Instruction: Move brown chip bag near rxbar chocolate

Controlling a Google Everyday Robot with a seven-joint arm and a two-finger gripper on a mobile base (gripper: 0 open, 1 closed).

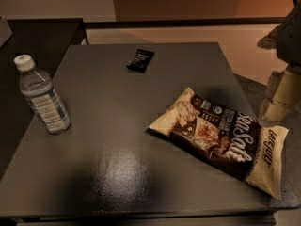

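Table top (117, 140), dark, glossy, fills most of the camera view; all four edges show, the front one just at the bottom of the frame.

Chip bag (221, 140) lies flat on the right front part, tilted, long axis running from mid-table toward the right front corner. Its cream end with lettering sits at the right edge and seems to hang slightly over it.

Rxbar (140, 60) lies flat near the back edge, about mid-width, well apart from the bag. Bare table lies between the two and all round the bar; nothing stands on that stretch. The centre and front left are also bare.

Water bottle (42, 95), upright, white cap, stands near the left edge, well apart from both bag and bar and off the line between them.

Second dark surface (42, 32) butts against the back left corner. Light floor (235, 36) lies behind and right of the table.

Gripper (281, 95) is at the right frame edge, off the table beyond its right side, near the bag's far end and not touching it. Can't tell whether it is parted or closed; it holds nothing visible.
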